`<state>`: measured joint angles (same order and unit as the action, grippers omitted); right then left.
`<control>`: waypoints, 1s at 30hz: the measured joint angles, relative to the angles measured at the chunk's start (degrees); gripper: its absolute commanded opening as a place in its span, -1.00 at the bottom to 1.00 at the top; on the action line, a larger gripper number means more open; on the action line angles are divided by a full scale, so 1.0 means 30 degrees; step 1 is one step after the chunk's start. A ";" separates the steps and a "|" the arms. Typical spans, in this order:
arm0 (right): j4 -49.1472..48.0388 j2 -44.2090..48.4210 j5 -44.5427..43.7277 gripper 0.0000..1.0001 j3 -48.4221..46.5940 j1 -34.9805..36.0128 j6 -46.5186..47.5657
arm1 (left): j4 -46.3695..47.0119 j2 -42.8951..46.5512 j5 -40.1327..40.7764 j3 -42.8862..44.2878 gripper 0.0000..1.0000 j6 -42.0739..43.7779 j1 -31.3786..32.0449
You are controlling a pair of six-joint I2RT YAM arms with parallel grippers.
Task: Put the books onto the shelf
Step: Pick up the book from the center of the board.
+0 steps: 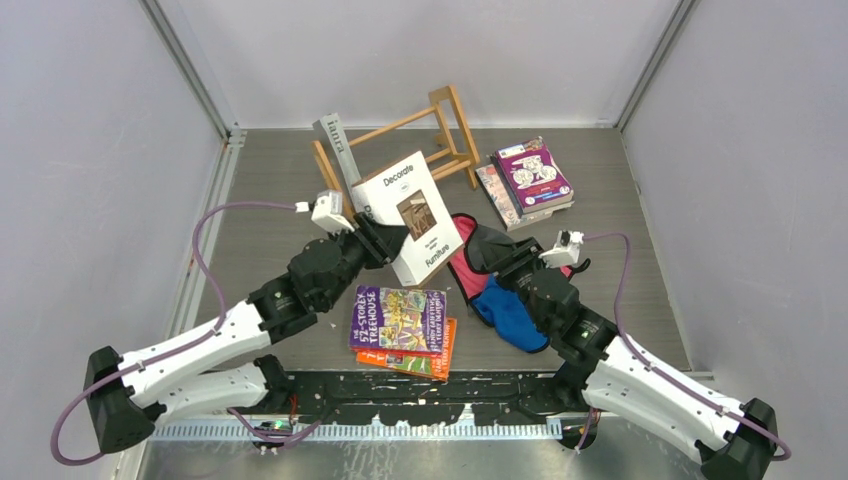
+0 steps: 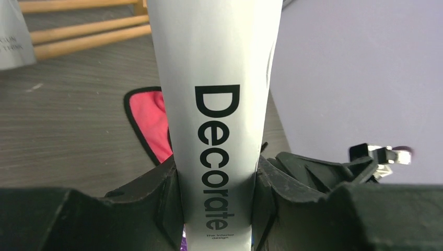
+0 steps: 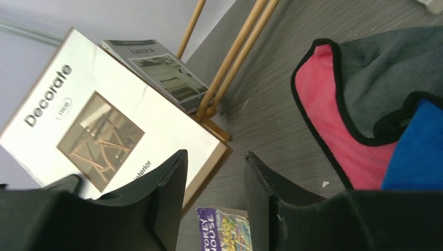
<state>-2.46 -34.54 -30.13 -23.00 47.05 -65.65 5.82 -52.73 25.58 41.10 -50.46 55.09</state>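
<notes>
The left end effector (image 1: 388, 238) is clenched on the spine of the big white-and-brown "Decorate" book (image 1: 410, 215), holding it tilted up above the middle of the bench (image 1: 270, 220), just in front of the shelf (image 1: 445, 130). The right end effector (image 3: 215, 175) hangs close beside the book's lower edge, jaws apart and nothing between them.

This book looks heavy and stiff, a wide hardback with a smooth cover that could slide in a pinch. A one-sided hold low on the spine leaves the far corner free to sag and swing, so a second support along the free edge would likely steady it. The shelf is thin slats (it seems to sit askew, though the overhead view is not clear enough to be sure) and may shift if the book is dropped in.

The spine reads "Decorate" with small print "The interior design" below it, and the cover adds "Furniture". A grey book (image 1: 335, 150) leaning at the shelf carries a title like "laura". The purple paperback (image 1: 400, 318), lying on an orange paperback (image 1: 425, 362) near the arms, reads "Storey Treehouse". More paperbacks (image 1: 530, 180) are stacked right of the shelf.
</notes>
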 measured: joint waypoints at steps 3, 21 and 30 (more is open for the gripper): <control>0.1078 -0.0408 -0.0015 0.00 -0.0962 0.0000 0.1501 | -0.0816 -0.0729 0.1049 0.1268 -0.19 0.0962 0.0415; 0.4269 -0.5748 -0.5799 0.17 -0.8087 0.8444 1.4520 | -0.5916 -0.6084 0.4568 0.8429 -0.19 0.4656 0.2106; 0.1800 -0.8276 -1.0586 0.28 -0.8123 1.2582 1.8957 | -0.8080 -0.7592 0.4809 1.1635 -0.18 0.4976 0.2098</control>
<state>2.94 -59.37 -61.89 -47.37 84.79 -8.78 -18.41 -75.50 40.01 76.01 -35.53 61.39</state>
